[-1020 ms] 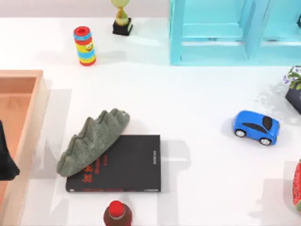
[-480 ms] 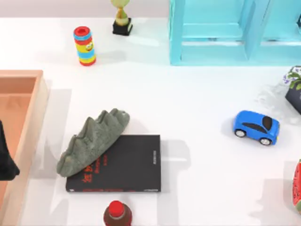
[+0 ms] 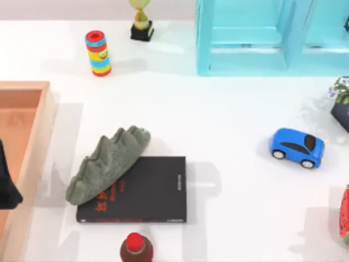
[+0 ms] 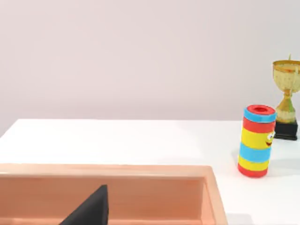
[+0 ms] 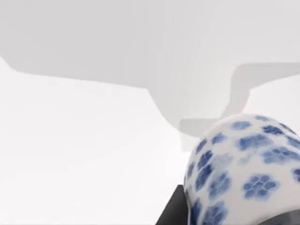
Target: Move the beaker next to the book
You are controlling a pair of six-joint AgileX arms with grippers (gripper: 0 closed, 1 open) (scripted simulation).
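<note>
- Top view: the beaker (image 3: 340,88) stands at the table's right edge, well apart from the book (image 3: 147,188); the right gripper (image 3: 344,113) is just beside it, likely for a grasp; I cannot tell its grip
- left gripper (image 3: 6,188) is parked over the wooden tray (image 3: 27,87); I cannot tell its grip either
- the rock (image 3: 106,164) covers the book's left corner, so the bare right side looks best for setting down

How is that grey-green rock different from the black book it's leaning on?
The rock is lumpy with a jagged ridge; the book is a flat rectangle. The rock is a matte grey-green; the book is black with red lettering. The rock lies askew over the book's corner; the book lies flat on the table. Both are similarly long.
</note>
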